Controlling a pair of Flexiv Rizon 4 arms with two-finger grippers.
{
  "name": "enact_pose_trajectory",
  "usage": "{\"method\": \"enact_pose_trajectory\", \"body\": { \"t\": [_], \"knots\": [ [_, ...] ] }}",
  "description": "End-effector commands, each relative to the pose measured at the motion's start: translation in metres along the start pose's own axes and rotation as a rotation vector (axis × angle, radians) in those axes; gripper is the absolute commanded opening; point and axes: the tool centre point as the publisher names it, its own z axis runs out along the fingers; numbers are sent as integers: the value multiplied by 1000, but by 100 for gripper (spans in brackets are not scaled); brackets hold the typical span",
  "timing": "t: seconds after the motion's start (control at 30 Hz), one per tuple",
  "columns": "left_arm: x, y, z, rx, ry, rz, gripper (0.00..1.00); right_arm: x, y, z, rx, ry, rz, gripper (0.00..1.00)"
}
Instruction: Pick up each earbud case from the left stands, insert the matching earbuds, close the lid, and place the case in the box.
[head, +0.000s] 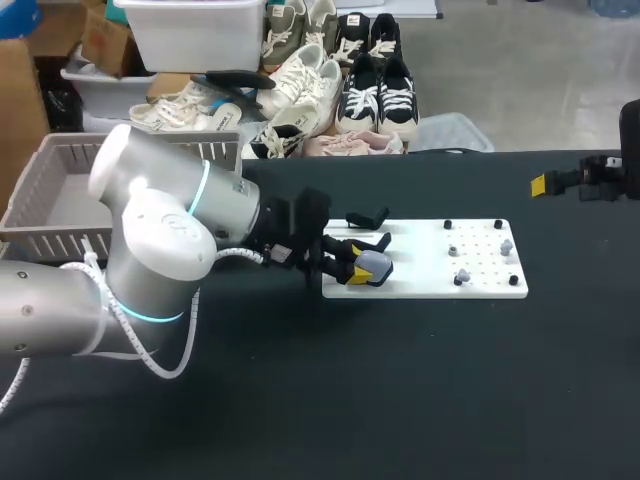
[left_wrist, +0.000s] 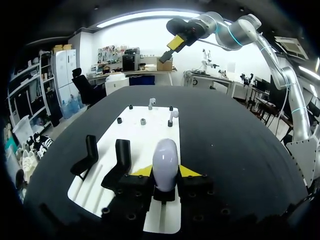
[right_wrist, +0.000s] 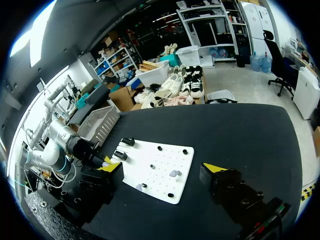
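Clamping the lilac earbud case over the white board, left gripper holds its long axis pointing ahead toward the pegs, 2 black stands just beside; right gripper spread, empty.

black table, white perforated board lying flat on it

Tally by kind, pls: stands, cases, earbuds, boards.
Stands: 3
Case: 1, in the left end effector
Earbuds: 2
Board: 1
Total: 7
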Motion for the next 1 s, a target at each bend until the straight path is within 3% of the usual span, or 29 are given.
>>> {"method": "enact_pose_trajectory", "body": {
  "t": [0.03, 0.37, 0.7, 1.0],
  "knots": [
    [1, 2, 0, 0, -3, -6, 0, 0, 0, 0, 0, 0, 0, 100],
    [-8, -3, -17, 21, -42, -1, 0, 0, 0, 0, 0, 0, 0, 100],
    [-47, -16, -37, 16, -168, 35, 0, 0, 0, 0, 0, 0, 0, 100],
    [-86, -32, -44, -32, -317, 132, 0, 0, 0, 0, 0, 0, 0, 100]
  ]
}}
